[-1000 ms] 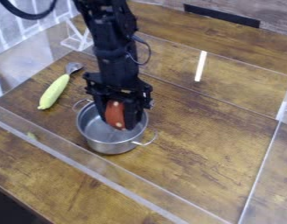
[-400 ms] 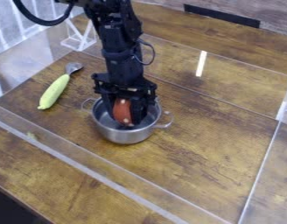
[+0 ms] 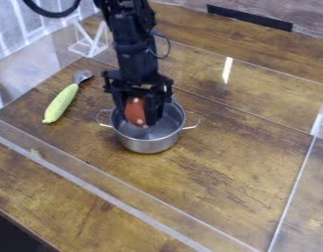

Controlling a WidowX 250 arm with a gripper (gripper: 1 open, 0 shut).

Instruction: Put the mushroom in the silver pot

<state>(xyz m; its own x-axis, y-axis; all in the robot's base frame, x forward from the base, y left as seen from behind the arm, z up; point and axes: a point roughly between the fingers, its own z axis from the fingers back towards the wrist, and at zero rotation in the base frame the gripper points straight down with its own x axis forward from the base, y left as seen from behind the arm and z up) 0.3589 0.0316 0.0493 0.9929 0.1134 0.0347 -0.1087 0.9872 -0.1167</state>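
Slid toward frame centre since a second ago, silver pot (image 3: 151,132) dragged along under the tool (image 3: 137,114), tool clamped shut on the mushroom (image 3: 135,113) low inside the pot mouth; release probably next, corn cob (image 3: 60,102) untouched at left on worktop (image 3: 243,177).

A dark wooden table (image 3: 243,172) carries the silver pot (image 3: 151,133) and, well apart, a corn cob (image 3: 60,101).

We see the mushroom (image 3: 135,114) over the silver pot (image 3: 151,140) mid-table (image 3: 243,187), the corn cob (image 3: 60,101) lying to its left.
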